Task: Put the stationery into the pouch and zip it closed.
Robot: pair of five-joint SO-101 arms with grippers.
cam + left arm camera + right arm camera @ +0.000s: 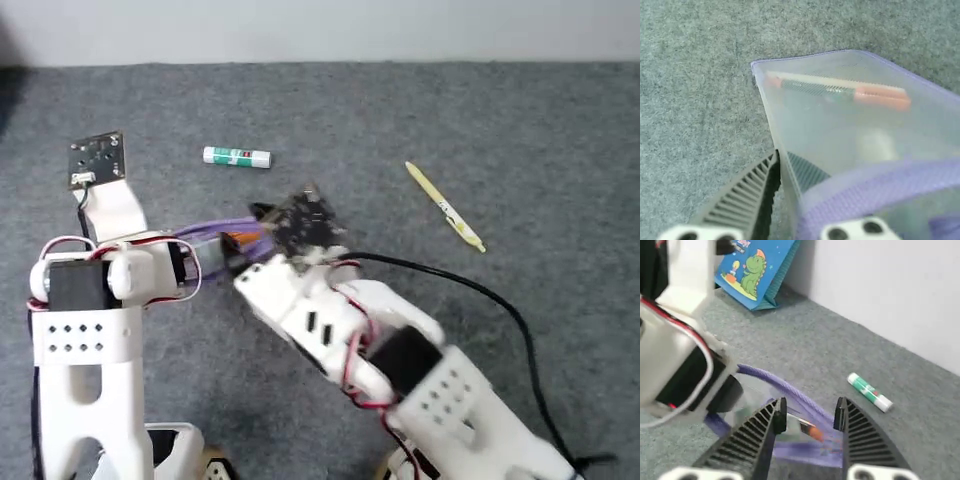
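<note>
Grey carpeted table [500,110], with two white arms working over its near half. The left arm [85,330] stands at the near left; the right arm [400,360] comes in from the near right and angles toward the centre. The pouch [215,245], translucent with a purple zip edge, lies left of centre between the two arms, its mouth toward the right arm. The left gripper [781,165] is clamped on the pouch: one wall of the pouch [840,130] passes between its ribbed fingers [747,192] near the purple edge. The right gripper [810,407] is released, its jaws spread apart and poised over the pouch mouth [790,395], gripping nothing. A blue bag [752,270] printed with a green dinosaur stands at the foot of the wall beyond the left arm. One yellow pen [445,207] lies on the carpet at the far right, well apart from the pouch, set diagonally. One glue stick [237,157], white with a green band, lies flat on the carpet just beyond the pouch, on its far side, also seen past the right gripper [870,392]. One pen with an orange end [840,90] lies inside the pouch against its far wall; the orange end [810,430] shows between the right gripper's open jaws.
</note>
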